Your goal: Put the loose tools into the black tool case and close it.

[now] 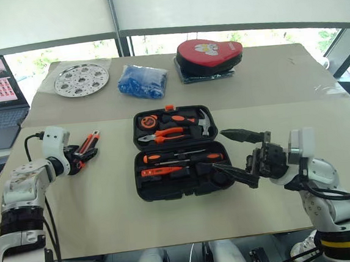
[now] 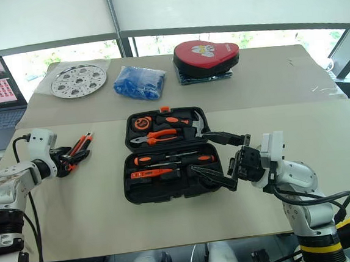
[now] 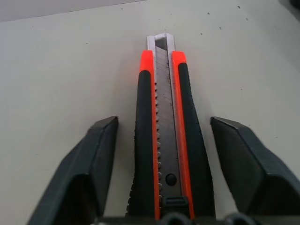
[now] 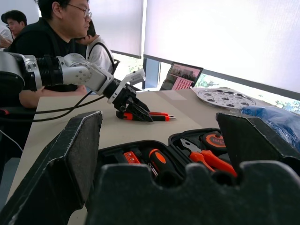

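- The utility knife lies flat on the surface, to the left of the black tool case and well apart from it.
- The left gripper is placed around the rear end of the knife. In the left wrist view one black finger stands on each side of the handle, with a gap of bare surface between each finger and the knife, so the fingers are half open and do not press on it.
- The knife points away from the gripper, along the line of its fingers, with the blade end farthest.
- The black tool case lies open in the middle of the surface. In its near half are two screwdrivers and a slim orange tester; in its far half are the pliers and hammer.
- The right gripper hangs at the right edge of the case, fingers spread wide and holding nothing.
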Controlling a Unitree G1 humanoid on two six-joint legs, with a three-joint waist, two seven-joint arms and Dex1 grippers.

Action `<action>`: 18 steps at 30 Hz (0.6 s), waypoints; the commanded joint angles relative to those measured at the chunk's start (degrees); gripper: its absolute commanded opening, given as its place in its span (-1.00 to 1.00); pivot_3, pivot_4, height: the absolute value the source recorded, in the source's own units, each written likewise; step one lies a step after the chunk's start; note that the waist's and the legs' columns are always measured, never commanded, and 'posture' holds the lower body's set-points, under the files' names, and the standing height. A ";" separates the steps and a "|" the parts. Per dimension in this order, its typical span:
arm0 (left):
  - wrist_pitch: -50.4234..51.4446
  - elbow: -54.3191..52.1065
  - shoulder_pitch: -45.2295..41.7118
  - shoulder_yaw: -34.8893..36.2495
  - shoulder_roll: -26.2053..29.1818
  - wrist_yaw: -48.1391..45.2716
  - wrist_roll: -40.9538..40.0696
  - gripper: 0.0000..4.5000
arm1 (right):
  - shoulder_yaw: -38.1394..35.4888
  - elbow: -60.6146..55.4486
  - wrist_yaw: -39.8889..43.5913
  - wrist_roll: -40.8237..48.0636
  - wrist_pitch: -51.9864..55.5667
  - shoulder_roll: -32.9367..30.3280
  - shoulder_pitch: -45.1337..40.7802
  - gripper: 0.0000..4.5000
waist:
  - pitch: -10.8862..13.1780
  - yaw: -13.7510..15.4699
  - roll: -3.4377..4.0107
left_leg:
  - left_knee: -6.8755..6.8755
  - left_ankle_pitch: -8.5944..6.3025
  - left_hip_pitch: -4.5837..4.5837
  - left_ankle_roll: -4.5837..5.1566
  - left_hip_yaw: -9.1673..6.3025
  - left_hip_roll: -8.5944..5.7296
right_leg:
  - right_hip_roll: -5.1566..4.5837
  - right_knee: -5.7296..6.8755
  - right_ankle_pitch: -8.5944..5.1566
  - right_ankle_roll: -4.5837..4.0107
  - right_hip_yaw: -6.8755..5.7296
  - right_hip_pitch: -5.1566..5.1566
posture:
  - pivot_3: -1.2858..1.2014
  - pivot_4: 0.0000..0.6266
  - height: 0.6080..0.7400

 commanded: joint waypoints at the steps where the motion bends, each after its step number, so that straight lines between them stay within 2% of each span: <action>1: 0.03 -0.30 1.15 -0.35 0.77 -1.88 0.67 -0.22 | -2.09 -2.40 -0.51 0.70 -1.86 -0.27 0.33 1.00 | 0.00 0.10 0.00 | 0.00 0.00 0.01 0.01 0.00 0.00 | -0.01 -0.03 0.00 0.01 0.01 0.01 | 0.03 -0.52 1.00; 3: -1.03 -1.56 2.15 0.18 0.90 -3.26 0.19 -0.28 | -2.53 -2.66 -0.47 0.92 -2.03 -0.47 0.77 1.00 | 0.00 0.17 0.00 | 0.00 -0.01 0.04 0.01 0.00 0.00 | -0.03 -0.05 -0.03 0.04 0.03 0.01 | 0.03 -0.52 1.00; 5: -11.45 -6.93 3.46 2.30 1.12 -7.78 -1.10 -0.28 | -5.08 -3.06 -0.15 1.70 -2.19 -1.82 1.66 1.00 | 0.00 0.23 0.00 | 0.00 -0.01 0.06 0.01 -0.01 0.01 | -0.05 -0.06 -0.03 0.05 0.05 0.00 | 0.03 -0.52 1.00; 8: -17.79 -20.77 7.34 -1.52 5.39 -23.80 -4.33 -0.28 | -9.26 -3.87 1.77 3.71 0.14 -6.29 4.08 1.00 | 0.08 0.50 -0.17 | 0.01 0.00 -0.25 0.00 -0.02 0.03 | -0.10 -0.01 -0.03 0.03 0.03 -0.28 | 0.03 -0.52 1.00; 10: -16.36 -27.67 8.28 -5.29 6.60 -28.77 -5.72 -0.28 | -10.77 -3.50 3.73 4.12 1.12 -9.43 5.81 1.00 | 0.08 0.94 -0.17 | 0.29 0.00 -0.74 0.01 -0.07 0.02 | -0.16 0.11 -0.02 0.03 -0.06 -0.71 | 0.03 -0.52 1.00; 12: -13.17 -35.70 7.79 -10.43 6.01 -30.88 -7.10 -0.28 | -12.26 -2.24 5.79 3.89 2.20 -12.84 7.54 1.00 | 0.08 1.26 -0.06 | 0.32 -0.01 -0.68 0.02 -0.04 -0.01 | -0.17 0.01 -0.02 0.03 -0.04 -0.63 | 0.03 -0.52 1.00; 14: -9.71 -39.81 6.69 -13.80 4.51 -29.67 -7.15 -0.28 | -12.56 -1.44 7.26 3.40 2.50 -15.02 8.71 1.00 | 0.08 1.42 -0.04 | 0.35 -0.03 -0.66 0.10 -0.03 -0.08 | -0.19 0.00 -0.02 0.04 0.00 -0.57 | 0.03 -0.52 1.00; 18: -2.80 -42.78 1.88 -23.63 -0.72 -24.60 -1.75 -0.28 | -11.72 -1.13 8.31 2.13 3.77 -17.51 10.27 1.00 | 0.10 1.13 -0.07 | 0.43 -0.03 -0.63 0.14 -0.04 -0.09 | 0.04 0.04 0.01 0.07 0.17 -0.52 | 0.03 -0.52 1.00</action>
